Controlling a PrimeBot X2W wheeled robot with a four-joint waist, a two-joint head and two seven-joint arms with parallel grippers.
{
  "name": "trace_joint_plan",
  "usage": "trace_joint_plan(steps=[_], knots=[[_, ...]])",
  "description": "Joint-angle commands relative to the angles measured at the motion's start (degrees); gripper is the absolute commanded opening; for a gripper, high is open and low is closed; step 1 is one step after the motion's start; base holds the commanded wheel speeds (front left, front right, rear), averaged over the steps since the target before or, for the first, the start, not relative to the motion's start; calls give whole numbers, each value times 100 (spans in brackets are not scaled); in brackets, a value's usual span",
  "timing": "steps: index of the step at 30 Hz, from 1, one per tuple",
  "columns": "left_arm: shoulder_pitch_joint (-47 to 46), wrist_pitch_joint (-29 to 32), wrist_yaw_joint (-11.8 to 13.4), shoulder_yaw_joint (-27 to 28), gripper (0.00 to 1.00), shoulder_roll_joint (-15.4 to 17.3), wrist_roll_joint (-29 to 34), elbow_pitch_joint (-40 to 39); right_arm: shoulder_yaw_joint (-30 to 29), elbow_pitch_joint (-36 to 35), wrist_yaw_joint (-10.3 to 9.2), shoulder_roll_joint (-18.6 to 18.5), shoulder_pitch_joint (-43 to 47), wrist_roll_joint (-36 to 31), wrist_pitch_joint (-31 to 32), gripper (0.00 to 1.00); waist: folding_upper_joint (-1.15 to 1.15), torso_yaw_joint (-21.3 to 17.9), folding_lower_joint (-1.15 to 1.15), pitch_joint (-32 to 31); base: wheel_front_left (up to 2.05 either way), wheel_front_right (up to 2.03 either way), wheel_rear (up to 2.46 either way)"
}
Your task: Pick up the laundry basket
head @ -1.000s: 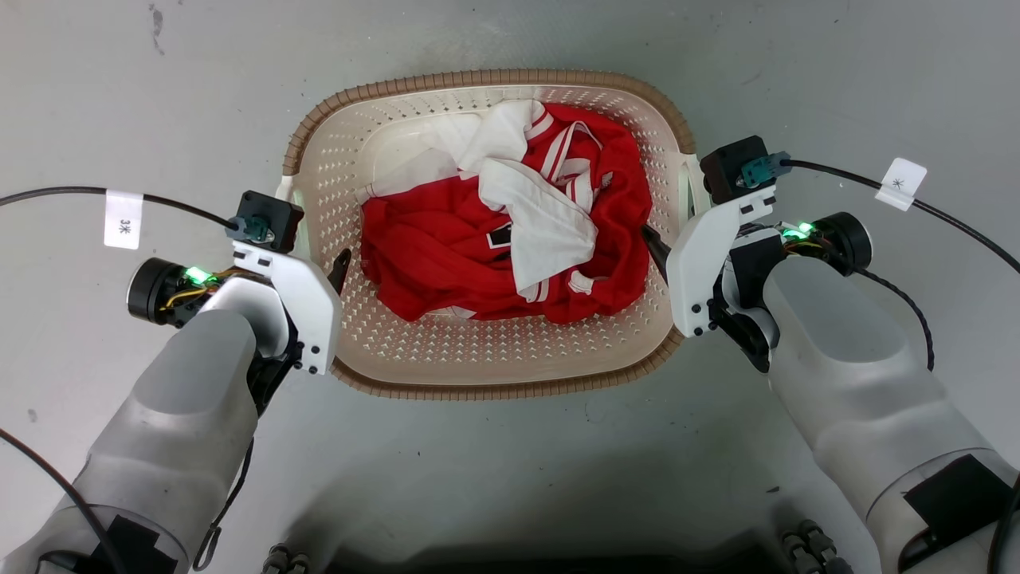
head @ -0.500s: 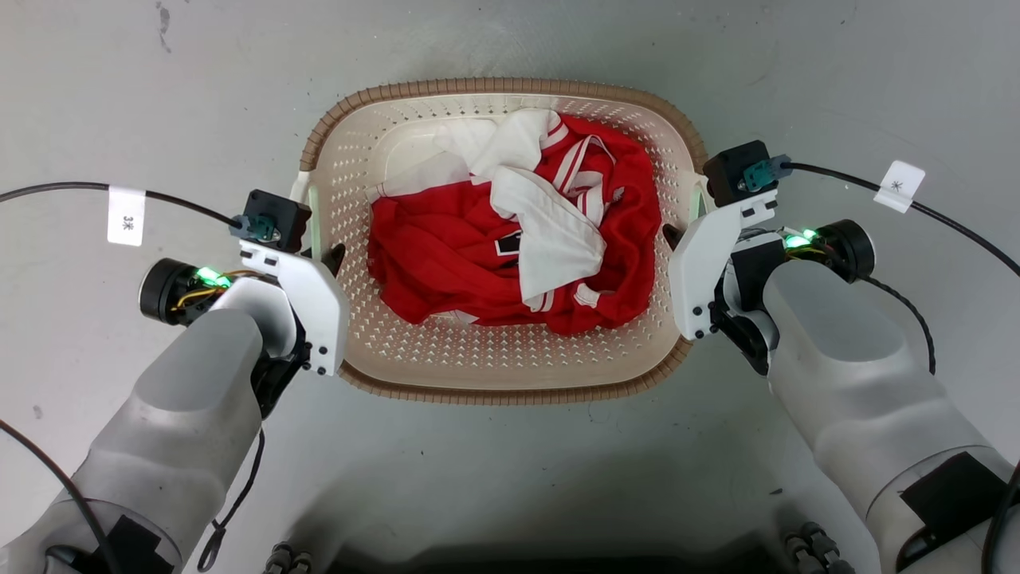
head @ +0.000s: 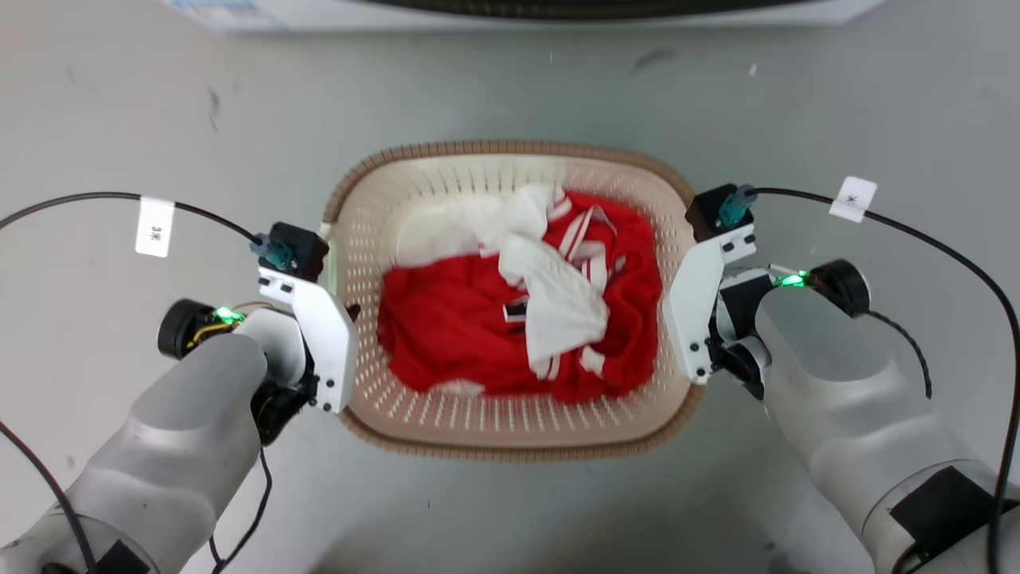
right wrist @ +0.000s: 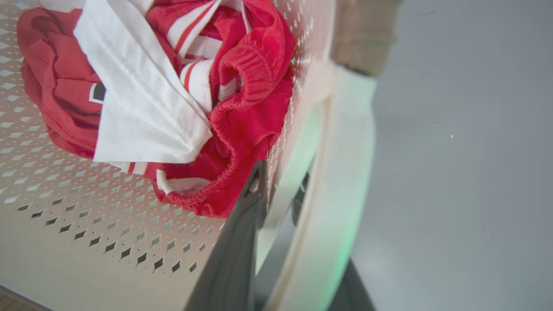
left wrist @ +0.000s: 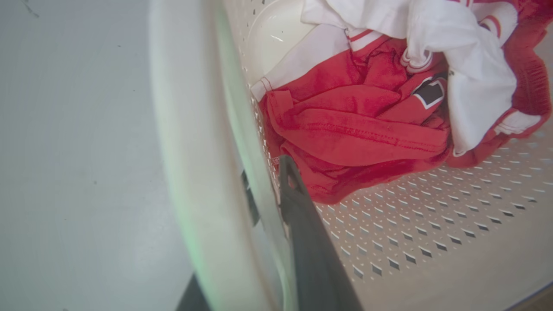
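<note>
L gripper (left wrist: pixel 264 172) (9 o'clock), R gripper (right wrist: pixel 281 175) (3) clamp cream perforated plastic laundry basket (head: pixel 510 149) handles; grey floor (head: pixel 119 119) all round; wrist cams: fingers (left wrist: pixel 302 224) straddle wall.

Laundry basket (head: pixel 510 453) lies between left gripper (left wrist: pixel 265 177) and right gripper (right wrist: pixel 281 177); clothes (head: pixel 462 335) in it. Each gripper straddles 1 side wall: 1 finger inside, 1 outside. Appliance (head: pixel 510 14) behind.

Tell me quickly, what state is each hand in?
Left hand: closed on the laundry basket, fingers straddling its left wall.
Right hand: closed on the laundry basket's right wall.
</note>
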Motion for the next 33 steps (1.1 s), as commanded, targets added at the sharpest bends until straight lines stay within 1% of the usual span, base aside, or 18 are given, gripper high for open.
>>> trace_joint_plan(steps=[1, 6, 11, 13, 15, 18, 21, 29, 33], knots=[[28, 113, 3, -111, 0, 116, -129, -97, 89, 48, 18, -46, 119, 23, 235, 0, 0, -14, 0, -515, 0, 0, 0], [166, 733, -3, -486, 0, 326, -741, -475, 255, 34, 17, -43, 260, 222, 980, 0, 0, -7, 0, -1278, 0, 0, 0], [299, 1275, -4, -904, 0, 604, -1182, -812, 487, -102, 17, -51, 398, 412, 1651, 0, 0, -32, 0, -2037, 0, 0, 0], [419, 1659, -10, -1083, 0, 695, -1383, -1054, 603, -151, 17, -54, 488, 507, 1923, 0, 0, -52, 0, -2333, 0, 0, 0], [386, 1899, -9, -1122, 0, 836, -1597, -1214, 662, -177, 16, -55, 454, 597, 2186, 0, 0, -47, 0, -2556, 0, 0, 0], [406, 2126, -9, -1206, 0, 998, -1735, -1347, 703, -114, 15, -95, 469, 704, 2432, 0, 0, -33, 0, -2873, 0, 0, 0], [525, 2245, -9, -1257, 0, 1091, -1832, -1375, 768, -141, 9, -140, 570, 792, 2541, 0, 0, -31, 0, -3175, 0, 0, 0], [875, 2751, -6, -1346, 0, 1212, -2080, -1449, 934, -257, 8, -254, 760, 1063, 2917, 0, 0, -44, 0, -3815, 0, 0, 0], [1006, 3095, -4, -1369, 0, 1187, -2160, -1537, 1112, -249, 6, -299, 787, 1057, 3175, 0, 0, -30, 0, -4042, 0, 0, 0]])
